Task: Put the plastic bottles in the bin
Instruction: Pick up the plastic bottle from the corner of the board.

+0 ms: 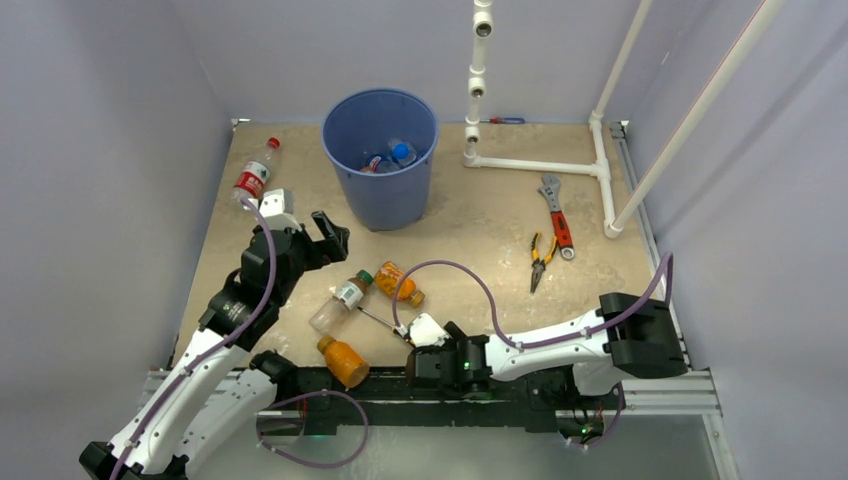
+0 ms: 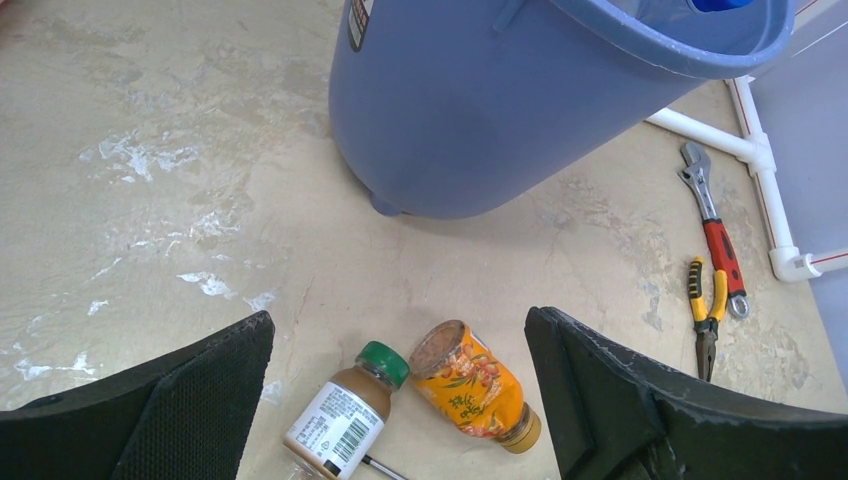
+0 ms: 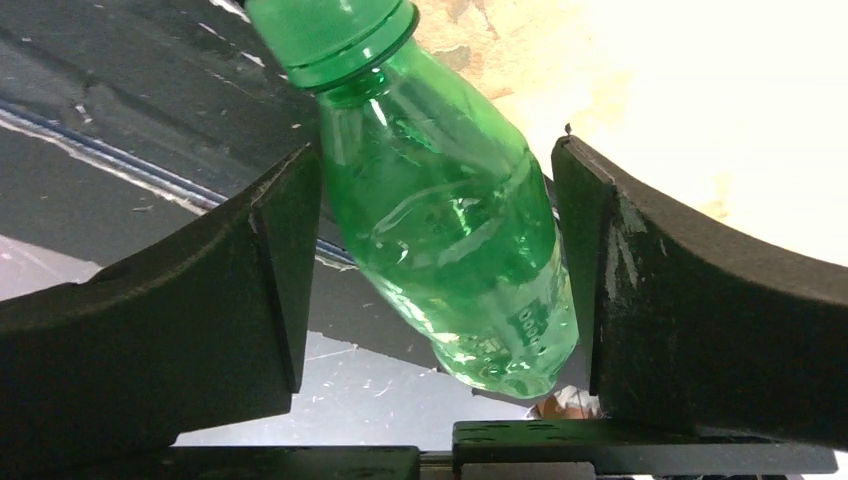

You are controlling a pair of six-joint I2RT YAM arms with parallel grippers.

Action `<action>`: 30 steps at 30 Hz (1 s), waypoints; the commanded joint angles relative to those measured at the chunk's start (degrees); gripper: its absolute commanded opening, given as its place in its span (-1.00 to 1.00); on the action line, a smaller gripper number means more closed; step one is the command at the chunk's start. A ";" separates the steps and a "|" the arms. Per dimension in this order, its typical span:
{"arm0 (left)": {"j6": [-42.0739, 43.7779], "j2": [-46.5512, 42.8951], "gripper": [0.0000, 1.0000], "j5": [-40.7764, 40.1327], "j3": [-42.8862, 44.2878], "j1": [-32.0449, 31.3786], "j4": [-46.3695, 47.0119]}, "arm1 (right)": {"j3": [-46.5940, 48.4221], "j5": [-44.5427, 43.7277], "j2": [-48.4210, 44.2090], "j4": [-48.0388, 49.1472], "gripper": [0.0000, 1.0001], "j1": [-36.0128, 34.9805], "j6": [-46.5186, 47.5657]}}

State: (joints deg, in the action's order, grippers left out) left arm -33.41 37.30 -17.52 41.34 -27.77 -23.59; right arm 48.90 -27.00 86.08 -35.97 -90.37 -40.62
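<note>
Right wrist | right fingers (image 3: 200, 300) straddle green bottle (image 3: 440, 230) | left fingers (image 2: 180, 410) wide open, empty

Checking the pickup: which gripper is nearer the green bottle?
Right. The right gripper straddles the green bottle; the left gripper hangs well away, near the bin.
</note>
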 commanded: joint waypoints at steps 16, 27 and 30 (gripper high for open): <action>0.65 -0.19 0.93 0.91 -0.08 0.00 1.61 | 5.05 -8.89 -7.81 -2.43 -0.05 0.73 -6.55; 1.28 -0.95 0.94 1.60 -0.20 0.00 1.94 | -10.97 -4.50 -26.36 25.67 -0.08 20.39 -1.83; 1.74 -1.36 0.94 3.89 -0.82 0.00 3.56 | -13.43 -4.26 -27.97 28.38 -0.09 21.94 -1.84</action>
State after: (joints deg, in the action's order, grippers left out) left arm -33.32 36.84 -16.58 41.34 -27.77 -23.46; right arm 38.15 -32.99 60.20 -17.26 -69.71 -43.62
